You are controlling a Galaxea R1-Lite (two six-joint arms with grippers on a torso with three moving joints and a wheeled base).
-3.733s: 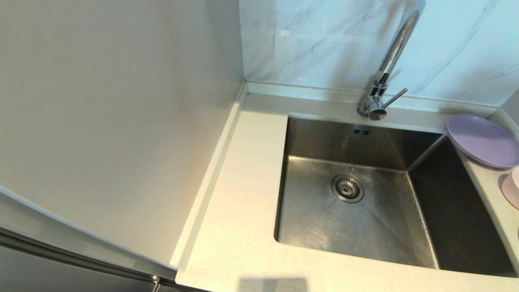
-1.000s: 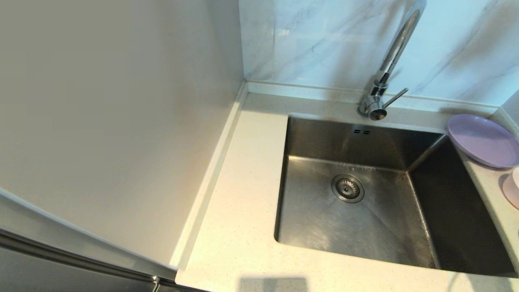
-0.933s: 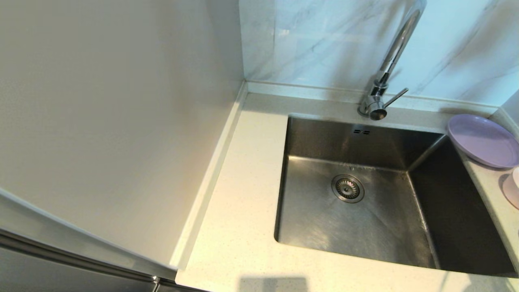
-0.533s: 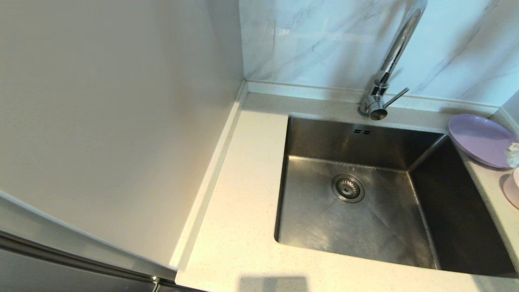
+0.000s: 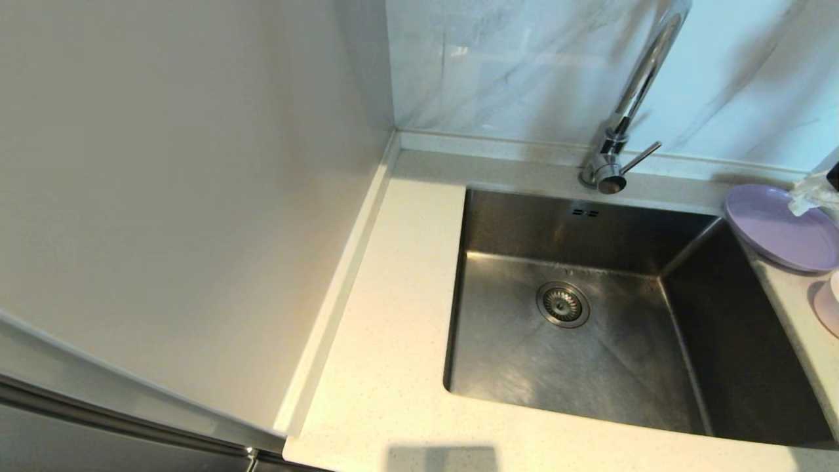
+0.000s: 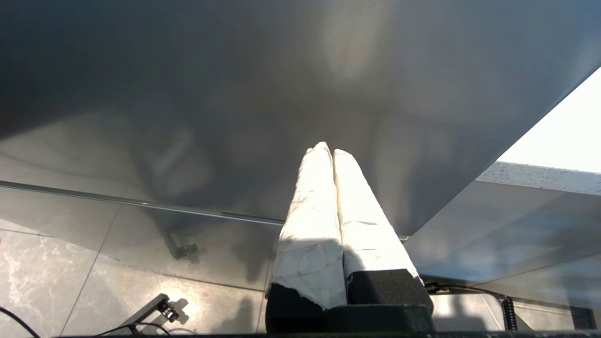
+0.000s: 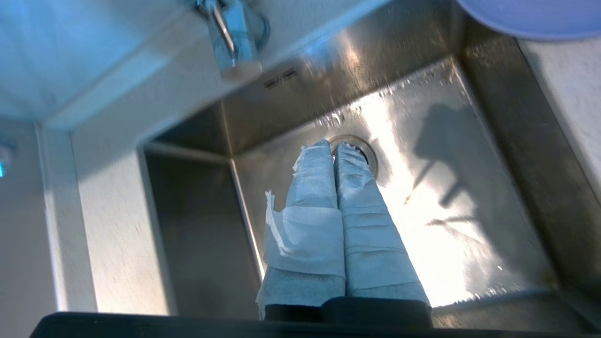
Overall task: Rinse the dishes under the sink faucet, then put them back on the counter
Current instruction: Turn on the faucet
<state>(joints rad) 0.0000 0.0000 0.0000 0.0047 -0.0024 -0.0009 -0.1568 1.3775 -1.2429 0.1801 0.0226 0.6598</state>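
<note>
Over at the far right of the desk (image 5: 393,314), the lilac plate (image 5: 777,229) lies flat beside the sink's right rim, near the back corner. Just in front of it, at the edge of the head view, a sliver of a small pale pink dish (image 5: 826,308) shows with a whitish bowl (image 5: 834,286) on or against it; which of the two, I cannot tell. None of the dishes is between any jaws.

At the plate's far right edge the right gripper (image 5: 809,190) enters the head view, its paper-wrapped tips above the plate's rim; contact cannot be judged. In the right wrist view the right gripper (image 7: 332,148) has its jaws pressed together with nothing between them, and its wrapped fingers (image 7: 314,188) point down toward the sink (image 5: 590,354), lined up over the round drain strainer (image 5: 562,304). The plate shows only as a lilac arc (image 7: 530,19) off to one side of the jaws, well apart from the tips.

Behind the basin stands the chrome faucet (image 5: 623,118), its thin lever (image 5: 639,158) sticking out to the right.

The left gripper (image 6: 327,149) is parked low beside a grey cabinet panel (image 6: 235,94), above the tiled floor (image 6: 70,272), jaws closed and empty.
</note>
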